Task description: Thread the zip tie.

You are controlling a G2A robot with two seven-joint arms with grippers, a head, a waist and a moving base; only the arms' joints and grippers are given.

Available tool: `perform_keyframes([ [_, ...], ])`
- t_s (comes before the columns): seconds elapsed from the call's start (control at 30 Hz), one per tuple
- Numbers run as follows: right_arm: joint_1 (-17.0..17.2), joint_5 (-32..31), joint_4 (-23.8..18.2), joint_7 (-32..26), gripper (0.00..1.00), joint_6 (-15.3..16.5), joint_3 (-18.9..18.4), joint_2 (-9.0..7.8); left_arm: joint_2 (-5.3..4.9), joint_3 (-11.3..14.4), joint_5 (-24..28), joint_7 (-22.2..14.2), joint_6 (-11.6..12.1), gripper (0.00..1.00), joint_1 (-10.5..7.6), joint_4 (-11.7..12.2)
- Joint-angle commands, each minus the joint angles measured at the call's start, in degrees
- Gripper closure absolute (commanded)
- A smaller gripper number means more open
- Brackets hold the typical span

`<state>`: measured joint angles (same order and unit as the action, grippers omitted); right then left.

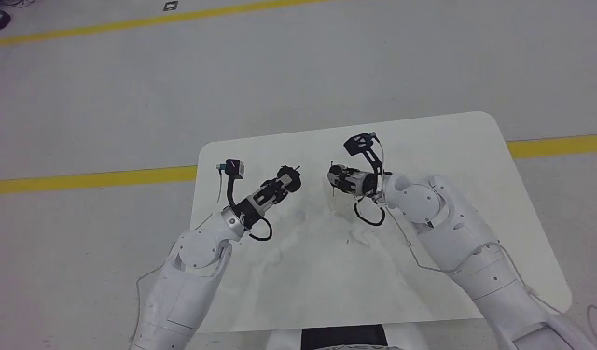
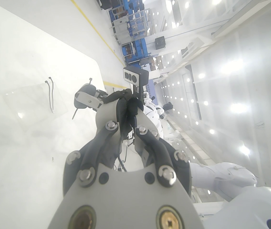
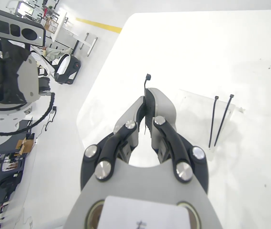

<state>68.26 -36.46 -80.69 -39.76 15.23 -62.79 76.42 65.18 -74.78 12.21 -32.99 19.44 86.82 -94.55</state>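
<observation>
A black zip tie [image 3: 146, 84] stands upright in my right gripper [image 3: 146, 95], which is shut on its strap. The head sticks out past the fingertips and the tail hangs out behind the pads. From the left wrist view the same zip tie [image 2: 75, 113] shows in the right gripper [image 2: 87, 96], head up and tail down. In the top view, the right gripper [image 1: 334, 176] and left gripper [image 1: 291, 175] face each other a short gap apart above the white table [image 1: 448, 154]. My left gripper [image 2: 126, 107] is shut, and I see a thin dark zip tie between its pads.
Two spare black zip ties [image 3: 218, 120] lie side by side on a clear plastic sheet [image 3: 197, 110] on the table, below and beside the grippers. These spare ties [image 2: 50, 94] also show in the left wrist view. The table's far edge and rounded corner are close.
</observation>
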Motion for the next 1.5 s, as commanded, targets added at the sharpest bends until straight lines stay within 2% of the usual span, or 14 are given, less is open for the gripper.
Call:
perform_keyframes([
  [0.0,0.4,-0.1,-0.6,1.7,1.0,-0.1,-0.3,-0.06,0.03,0.3,-1.0,1.0,0.0,1.0,0.02,0.2],
  [0.07,1.1,0.0,-1.6,4.3,1.0,0.9,-1.3,-0.26,-0.01,0.7,-3.5,1.9,0.0,1.0,0.21,0.4],
  [0.17,2.7,0.1,-3.9,9.3,1.0,4.2,-3.1,-0.68,0.03,1.2,-4.9,2.7,0.0,1.0,0.98,0.6],
  [0.27,4.0,-0.3,-6.8,12.9,1.0,4.2,-3.3,-1.14,0.16,1.8,-6.1,3.8,0.0,1.0,1.91,0.6],
  [0.43,4.7,-0.6,-9.8,17.4,1.0,4.2,-1.0,-2.15,0.32,2.2,-6.8,2.8,0.0,1.0,2.61,0.6],
  [0.57,4.4,-0.3,-11.0,20.9,1.0,4.2,1.2,-3.06,0.47,2.0,-7.9,4.0,0.0,1.0,2.83,0.6],
  [0.7,4.2,1.1,-11.4,22.4,1.0,4.2,2.4,-3.6,0.58,2.2,-7.8,2.6,0.0,1.0,2.72,0.3],
  [1.1,4.6,0.4,-11.5,22.7,1.0,4.2,2.7,-3.61,0.6,2.4,-7.7,2.7,0.0,1.0,2.79,0.4],
  [1.27,8.5,-3.8,-12.8,34.6,1.0,4.2,5.7,-4.4,0.63,3.0,-6.9,3.5,0.0,1.0,3.42,0.5],
  [1.47,9.9,-11.0,-11.3,49.6,1.0,4.2,9.4,-6.53,0.55,2.4,-7.0,4.6,0.0,1.0,4.76,0.2],
])
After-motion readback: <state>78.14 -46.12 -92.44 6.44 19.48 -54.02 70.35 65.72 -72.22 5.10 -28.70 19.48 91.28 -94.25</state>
